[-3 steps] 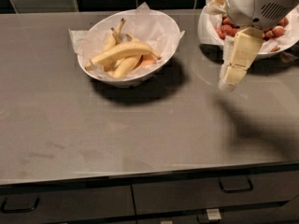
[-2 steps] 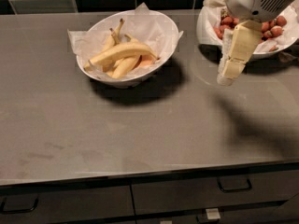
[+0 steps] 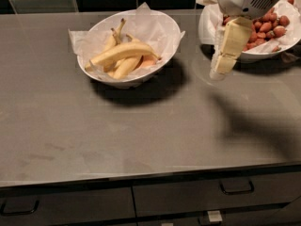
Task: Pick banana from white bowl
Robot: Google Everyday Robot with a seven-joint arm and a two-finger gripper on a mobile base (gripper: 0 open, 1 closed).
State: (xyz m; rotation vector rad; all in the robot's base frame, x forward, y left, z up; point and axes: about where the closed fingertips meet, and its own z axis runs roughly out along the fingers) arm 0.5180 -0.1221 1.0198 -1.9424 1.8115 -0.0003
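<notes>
The banana [image 3: 121, 52] is the longest one and lies across the top of several shorter bananas in the white bowl [image 3: 162, 28], which is lined with crinkled white paper. The bowl stands at the back middle-left of the grey counter. My gripper [image 3: 221, 66] hangs from the upper right, pointing down and to the left. It is over the counter to the right of the white bowl, about a bowl's half-width from its rim. It is clear of the banana and holds nothing that I can see.
A second white paper-lined bowl [image 3: 263, 56] of red strawberries stands at the back right, partly behind my gripper's wrist. The grey counter [image 3: 141, 135] stretches forward to its front edge, with drawers [image 3: 235, 188] below. A dark tiled wall is behind.
My gripper has moved a little to the left and up, towards the white bowl. The bananas and both bowls have not moved.
</notes>
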